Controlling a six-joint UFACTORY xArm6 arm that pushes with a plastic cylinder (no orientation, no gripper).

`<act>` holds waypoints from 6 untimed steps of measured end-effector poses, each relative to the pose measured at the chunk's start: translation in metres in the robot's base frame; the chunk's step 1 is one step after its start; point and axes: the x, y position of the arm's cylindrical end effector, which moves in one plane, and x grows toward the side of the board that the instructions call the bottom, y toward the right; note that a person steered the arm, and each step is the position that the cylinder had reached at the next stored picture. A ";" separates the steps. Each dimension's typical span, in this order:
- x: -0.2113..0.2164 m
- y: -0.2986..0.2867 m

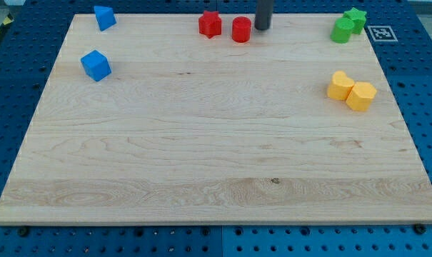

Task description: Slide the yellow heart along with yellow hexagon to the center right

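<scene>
Blue pegboard (16, 107) frames a pale wooden worktop (216, 157) that fills most of the view. My tool, a straight dark rod, comes down from the view's top edge, and my tip (263, 28) rests near the worktop's far edge, a little right of its middle. The tool is a plain rod with no jaws to open or close. It holds nothing and touches no block.

Just to the view's left of my tip stands the red cylinder (241, 29), close by but with a thin gap showing. The red star (210, 24) sits just beyond the cylinder on that same side. Far to the view's left of my tip, a blue block (104, 17) lies near the top left corner, its shape unclear. A blue cube (96, 65) lies lower than that block, towards the view's bottom.

To the view's right of my tip, about level with it, a green block (341, 31) and a green star (355, 18) touch each other near the top right corner. A black and white marker (382, 33) lies just past them on the pegboard.

The yellow heart (339, 85) and yellow hexagon (361, 96) lie well apart from my tip, to the view's right and lower, below the green pair. The two yellow blocks touch, with the heart nearer my tip and the hexagon on its far side, close to the worktop's right edge.
</scene>
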 end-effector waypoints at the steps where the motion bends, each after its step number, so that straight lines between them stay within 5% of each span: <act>1: 0.060 0.026; 4: 0.130 0.089; 6: 0.130 0.129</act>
